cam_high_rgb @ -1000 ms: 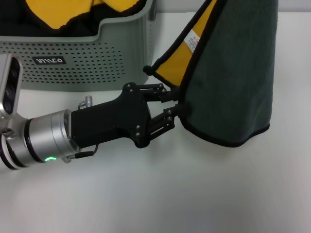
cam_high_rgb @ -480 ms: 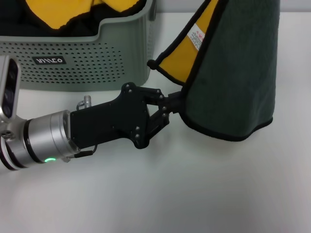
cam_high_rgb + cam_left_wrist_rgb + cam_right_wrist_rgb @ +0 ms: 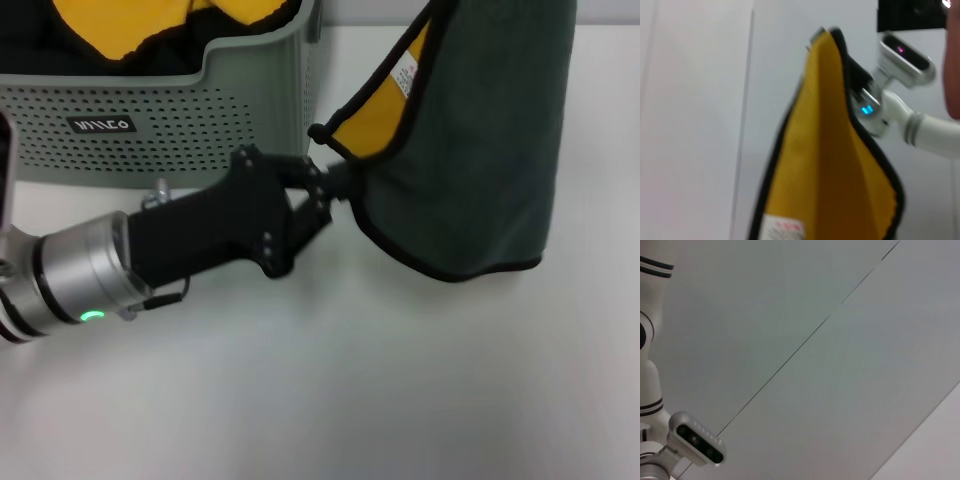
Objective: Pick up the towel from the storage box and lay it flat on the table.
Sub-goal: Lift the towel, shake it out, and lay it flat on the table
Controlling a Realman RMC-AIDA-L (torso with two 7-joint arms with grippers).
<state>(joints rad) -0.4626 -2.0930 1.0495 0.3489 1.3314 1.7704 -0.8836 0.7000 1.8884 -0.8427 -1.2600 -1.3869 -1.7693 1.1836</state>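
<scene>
The towel [image 3: 470,150] hangs above the table [image 3: 400,380], right of the storage box [image 3: 200,110]. Its dark green face is toward me; the yellow face and white label [image 3: 405,68] show at its left edge. My left gripper [image 3: 338,185] is shut on the black edging at the towel's lower left corner. In the left wrist view the yellow face [image 3: 830,160] rises to a top corner, where my right gripper [image 3: 856,82] holds it. The right gripper is out of the head view.
Another yellow-and-black cloth [image 3: 130,25] lies inside the storage box at the back left. My left arm's black and silver wrist [image 3: 150,260] stretches across the table in front of the box. The right wrist view shows only a wall and my left arm.
My left gripper's fingers closed on the towel's lower left edge and moved up and left. The towel's lower hem lifted and was drawn left with it.
</scene>
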